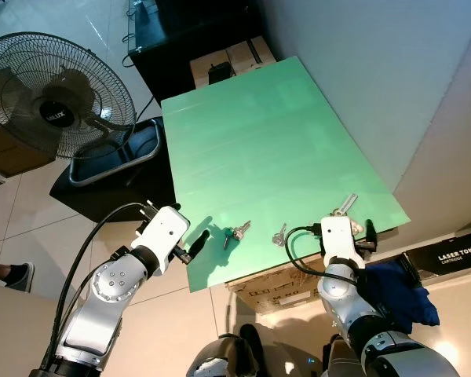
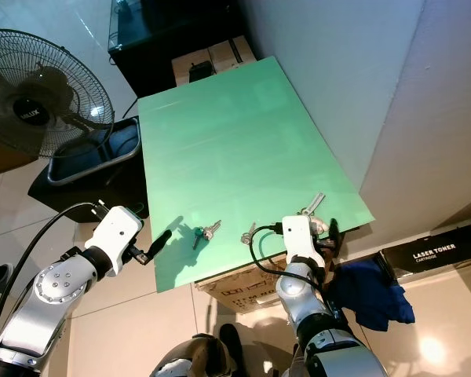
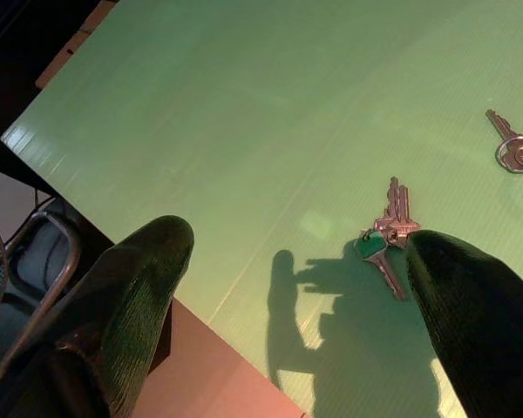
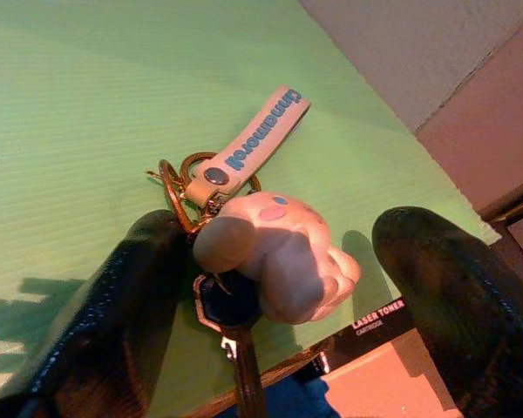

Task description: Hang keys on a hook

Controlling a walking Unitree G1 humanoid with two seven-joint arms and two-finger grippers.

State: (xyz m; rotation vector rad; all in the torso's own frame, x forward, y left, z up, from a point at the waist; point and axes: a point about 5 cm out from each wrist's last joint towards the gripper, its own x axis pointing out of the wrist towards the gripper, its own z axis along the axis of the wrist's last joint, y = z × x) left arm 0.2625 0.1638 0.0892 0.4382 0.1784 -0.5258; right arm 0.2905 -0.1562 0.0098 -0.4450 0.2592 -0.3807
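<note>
Head views: left gripper (image 1: 202,239) hovered spread at the green board's (image 1: 259,133) near edge, just short of a green-tagged key bunch (image 1: 236,232). A single key (image 1: 279,234) lay beside it; a fan (image 1: 51,94) stood left.

Right wrist view: right gripper (image 4: 279,287) gaped around a plush keychain (image 4: 275,252), its strap (image 4: 253,141) pointing away from the fingers.
</note>
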